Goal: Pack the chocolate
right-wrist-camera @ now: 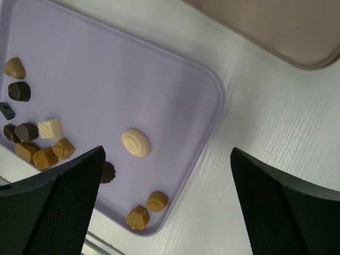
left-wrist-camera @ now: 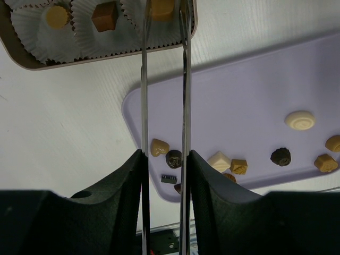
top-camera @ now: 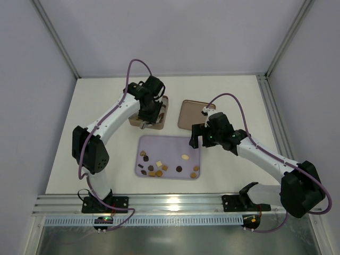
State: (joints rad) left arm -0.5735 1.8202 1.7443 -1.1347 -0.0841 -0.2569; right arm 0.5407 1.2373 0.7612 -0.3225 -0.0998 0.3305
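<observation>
On the white table [top-camera: 101, 95], nearest the arm bases, a lavender tray [top-camera: 170, 144] holds the loose chocolate [right-wrist-camera: 136, 142]. It is about thirteen small pieces: six caramel, five dark and two cream-white. Most cluster toward the tray's near left, where several overlap and are hard to separate. The right claw [right-wrist-camera: 167, 154] hangs over the tray's far right corner, spread wide with nothing in it, and half hides one dark piece. Beyond the tray sit a brown square tin [top-camera: 162, 109] lined with white paper cups [left-wrist-camera: 37, 37] on the left, and a flat brown lid [top-camera: 191, 112] on the right. Three pieces show in the tin; the rest of it is cut off. The left claw [left-wrist-camera: 163, 13], its long thin metal jaws slightly apart, straddles a caramel piece [left-wrist-camera: 162, 6] there; whether it grips is unclear.
</observation>
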